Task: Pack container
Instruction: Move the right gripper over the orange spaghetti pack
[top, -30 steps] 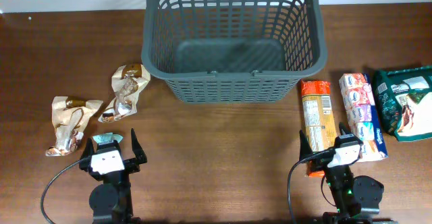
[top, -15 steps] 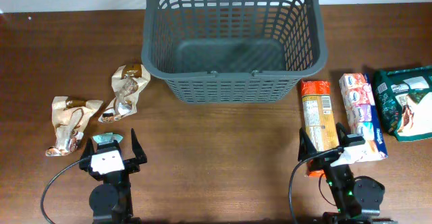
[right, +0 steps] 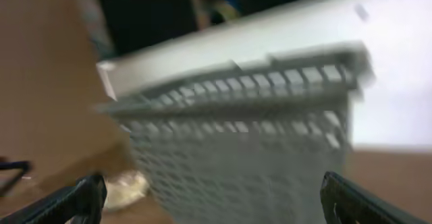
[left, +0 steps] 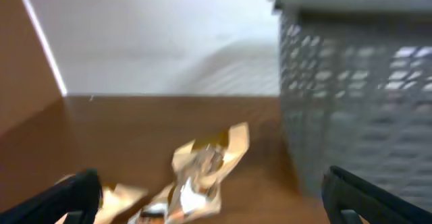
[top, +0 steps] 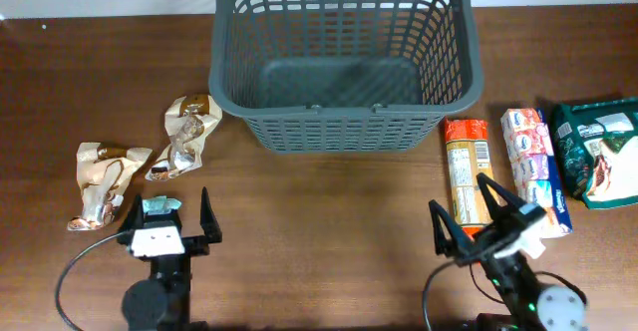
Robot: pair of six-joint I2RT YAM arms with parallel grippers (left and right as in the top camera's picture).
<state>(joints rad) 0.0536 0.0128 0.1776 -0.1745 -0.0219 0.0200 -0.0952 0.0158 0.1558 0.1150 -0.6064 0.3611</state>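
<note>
Far left, 2 crumpled foil wrappers lie on the table (top: 299, 201): the outer wrapper (top: 103, 181), and the inner wrapper (top: 182, 137) near the basket's left corner. Your left gripper (top: 166, 209) hangs high just short of them, jaws wide, nothing held.

Centre back is the container (top: 344, 130), upright, floor bare, nothing packed yet.

Right of it are 3 packs side by side: orange packet (top: 469, 166), pink-and-blue pack (top: 533, 169), green bag (top: 598, 152). Your right gripper (top: 458, 191) hangs skewed over the orange packet's near end, jaws spread wide, empty.

Both wrist views are blurred, so don't trust them for alignment.

Risks, as I judge them:
- With that skew, 1 finger may land on the pink-and-blue pack and drag it.
- Pinch the long packet at its end and it will likely droop and snag the container's rim.
- The wrappers look light and slick, and a closing jaw may just shove them.
</note>
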